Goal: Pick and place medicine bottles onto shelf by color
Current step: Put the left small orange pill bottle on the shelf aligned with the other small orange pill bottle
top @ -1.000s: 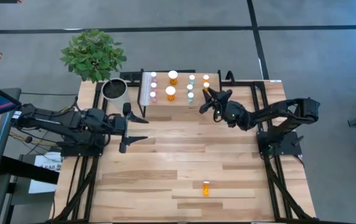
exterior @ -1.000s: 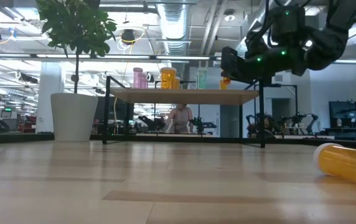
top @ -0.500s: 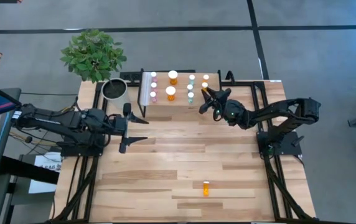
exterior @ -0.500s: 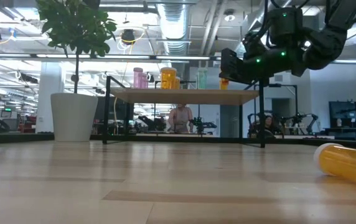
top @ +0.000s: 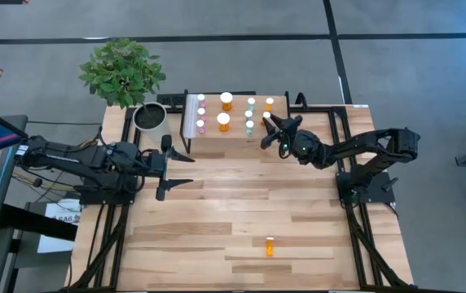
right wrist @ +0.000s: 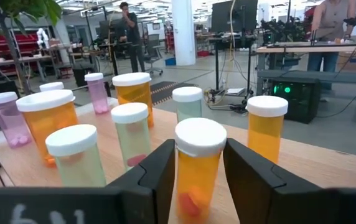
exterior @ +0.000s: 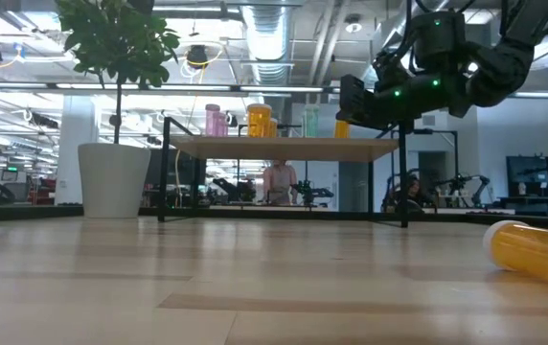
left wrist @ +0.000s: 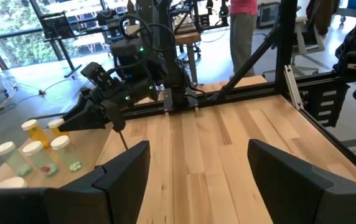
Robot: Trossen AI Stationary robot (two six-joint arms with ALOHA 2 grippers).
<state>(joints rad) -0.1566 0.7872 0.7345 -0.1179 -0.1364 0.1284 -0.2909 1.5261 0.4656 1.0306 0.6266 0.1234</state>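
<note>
Right end effector (top: 270, 129): fingers loosened around small orange bottle (right wrist: 198, 167) standing on shelf (top: 237, 142), right edge. Left end effector (top: 186, 167): fingers apart, idle over desk (top: 241, 203). Stray orange bottle (top: 270, 246): lying on desk, front.

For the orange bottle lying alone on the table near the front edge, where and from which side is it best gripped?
The lone orange bottle lies on its side on the table. Probably best gripped from straight above, across the middle of its round body, fingers straddling its width. Nothing stands near it.
</note>
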